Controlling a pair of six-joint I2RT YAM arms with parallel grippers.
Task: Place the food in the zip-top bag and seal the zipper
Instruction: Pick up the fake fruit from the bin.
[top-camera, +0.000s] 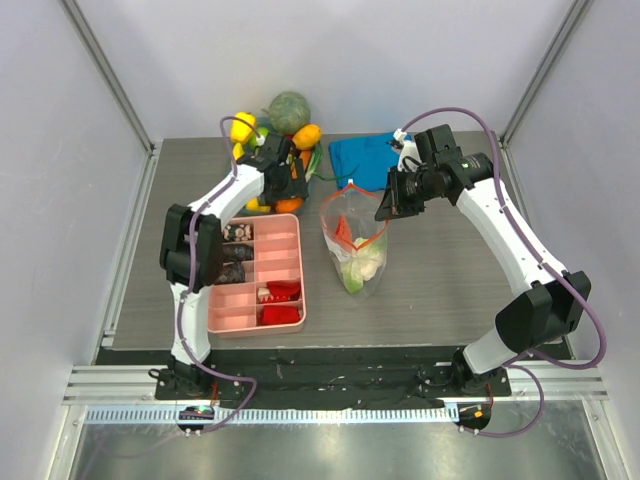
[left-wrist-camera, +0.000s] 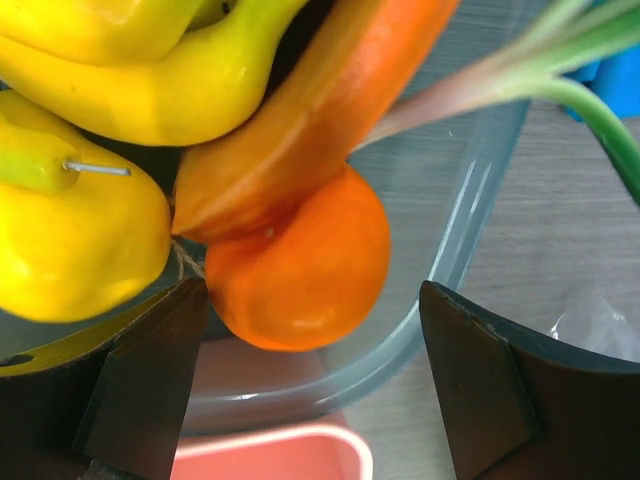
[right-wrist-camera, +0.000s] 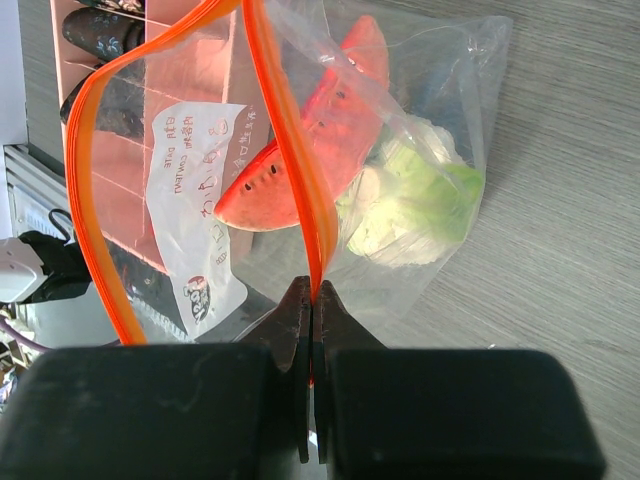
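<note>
The clear zip-top bag (top-camera: 356, 248) stands open on the table, holding a watermelon slice (right-wrist-camera: 320, 140) and a pale green and white piece (right-wrist-camera: 415, 205). My right gripper (right-wrist-camera: 311, 300) is shut on the orange-red zipper (right-wrist-camera: 285, 130) at one side of the mouth and holds it up; it also shows in the top view (top-camera: 392, 205). My left gripper (left-wrist-camera: 312, 335) is open at the food pile (top-camera: 285, 135). An orange (left-wrist-camera: 300, 270) lies between its fingers (left-wrist-camera: 150, 390) and looks ungripped. A carrot (left-wrist-camera: 320, 110), yellow bananas (left-wrist-camera: 150, 70) and a yellow bell pepper lie beside the orange.
The pile sits in a clear container (left-wrist-camera: 455, 250) at the back of the table. A pink compartment tray (top-camera: 255, 275) lies left of the bag, close under my left gripper. A folded blue cloth (top-camera: 362, 160) lies behind the bag.
</note>
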